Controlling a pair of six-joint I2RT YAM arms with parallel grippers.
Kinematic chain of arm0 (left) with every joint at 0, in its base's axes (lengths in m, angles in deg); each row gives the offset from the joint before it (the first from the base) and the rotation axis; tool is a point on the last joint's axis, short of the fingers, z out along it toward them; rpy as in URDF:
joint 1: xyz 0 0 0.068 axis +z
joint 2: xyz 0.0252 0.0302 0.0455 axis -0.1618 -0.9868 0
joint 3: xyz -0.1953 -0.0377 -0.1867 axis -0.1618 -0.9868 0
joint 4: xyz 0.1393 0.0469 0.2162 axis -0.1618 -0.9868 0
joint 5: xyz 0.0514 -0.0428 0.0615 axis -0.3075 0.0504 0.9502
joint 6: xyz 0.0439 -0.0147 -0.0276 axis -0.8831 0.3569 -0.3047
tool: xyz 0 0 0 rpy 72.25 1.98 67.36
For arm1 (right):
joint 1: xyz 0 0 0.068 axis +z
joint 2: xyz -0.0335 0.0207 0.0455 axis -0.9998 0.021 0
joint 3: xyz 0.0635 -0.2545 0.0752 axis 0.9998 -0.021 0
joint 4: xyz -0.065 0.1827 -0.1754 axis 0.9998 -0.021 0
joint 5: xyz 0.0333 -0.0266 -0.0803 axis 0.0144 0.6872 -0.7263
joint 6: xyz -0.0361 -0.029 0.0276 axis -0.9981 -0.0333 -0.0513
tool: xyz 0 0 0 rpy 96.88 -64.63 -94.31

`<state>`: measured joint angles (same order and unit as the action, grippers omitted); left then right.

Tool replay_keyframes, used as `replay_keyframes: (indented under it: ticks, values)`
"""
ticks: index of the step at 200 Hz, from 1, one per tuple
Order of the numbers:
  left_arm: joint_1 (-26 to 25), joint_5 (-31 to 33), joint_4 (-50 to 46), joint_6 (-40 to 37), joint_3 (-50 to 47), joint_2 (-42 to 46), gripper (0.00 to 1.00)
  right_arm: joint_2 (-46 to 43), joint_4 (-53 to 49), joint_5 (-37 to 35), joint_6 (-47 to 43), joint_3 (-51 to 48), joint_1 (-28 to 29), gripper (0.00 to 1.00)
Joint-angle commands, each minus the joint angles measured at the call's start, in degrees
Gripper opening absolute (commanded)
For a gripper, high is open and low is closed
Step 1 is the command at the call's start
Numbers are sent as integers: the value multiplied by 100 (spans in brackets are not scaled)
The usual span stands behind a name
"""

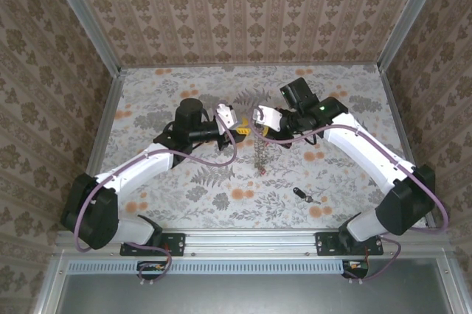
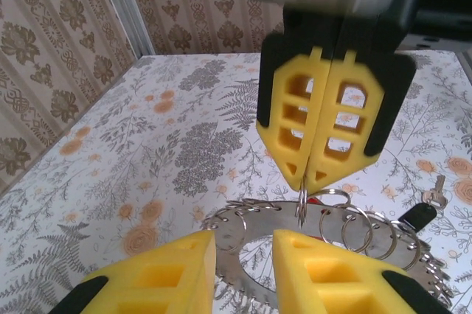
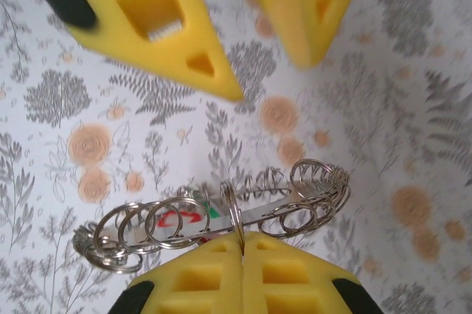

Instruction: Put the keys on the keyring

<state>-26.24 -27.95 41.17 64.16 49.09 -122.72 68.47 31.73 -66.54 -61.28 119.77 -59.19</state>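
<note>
The right gripper (image 2: 304, 175), at the centre of the left wrist view, is pinched fully together on one small wire loop of the keyring (image 2: 251, 231), which hangs beneath it. The left gripper (image 2: 243, 244), at the bottom edge just beside the ring, has its jaws slightly apart and holds nothing. A black-headed key (image 1: 301, 195) lies on the floral table (image 1: 184, 196), lower right in the top view.

Shiny metal keyring (image 3: 295, 211), matt yellow plastic fingers (image 3: 147, 12), smooth matt floral-printed table (image 3: 383, 78).
</note>
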Motion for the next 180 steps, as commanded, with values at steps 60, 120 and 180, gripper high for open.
replay_keyframes:
  ticks: [60,120,180]
  values:
    - [-204,-583,369,-49,8,-444,27,-2,-433,-55,107,216,160,0]
    - [-294,-862,425,-43,54,-648,29,-45,-146,126,106,47,160,0]
    - [-329,-1011,180,-178,241,-830,26,-90,-22,256,107,-11,154,0]
